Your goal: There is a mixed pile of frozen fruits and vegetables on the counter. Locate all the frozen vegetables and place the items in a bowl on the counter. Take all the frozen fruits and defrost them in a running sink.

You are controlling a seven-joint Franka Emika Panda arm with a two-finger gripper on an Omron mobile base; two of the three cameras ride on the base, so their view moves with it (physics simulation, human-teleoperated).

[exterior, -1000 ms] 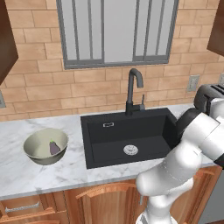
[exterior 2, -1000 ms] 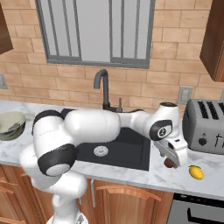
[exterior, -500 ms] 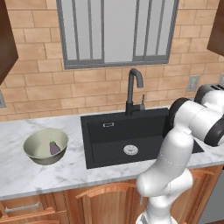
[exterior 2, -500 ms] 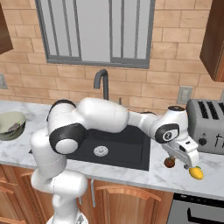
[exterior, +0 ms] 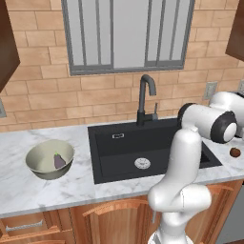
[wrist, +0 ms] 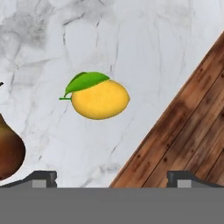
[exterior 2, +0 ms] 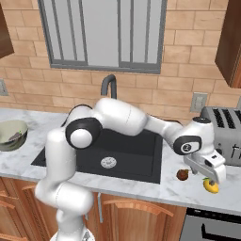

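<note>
Gripper (exterior 2: 212, 178) spread wide, pointing down over yellow-orange piece (wrist: 100, 99), arm stretched across sink (exterior 2: 141, 155), red-brown ball (exterior 2: 183, 174) beside.

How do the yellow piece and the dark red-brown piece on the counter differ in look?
The yellow piece is a bright lemon-like oval with a green leaf; the red-brown piece is dark, glossy, leafless and narrows upward. The open gripper hovers over the yellow piece; the red-brown piece lies beside it. Both rest on the counter.

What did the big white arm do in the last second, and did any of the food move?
The arm swung further right along the white marble counter, bringing its open fingers over the round yellow-orange piece with a green leaf. It grasped nothing. That piece, the dark red-brown ball and the pale grey-green bowl stayed put.
</note>
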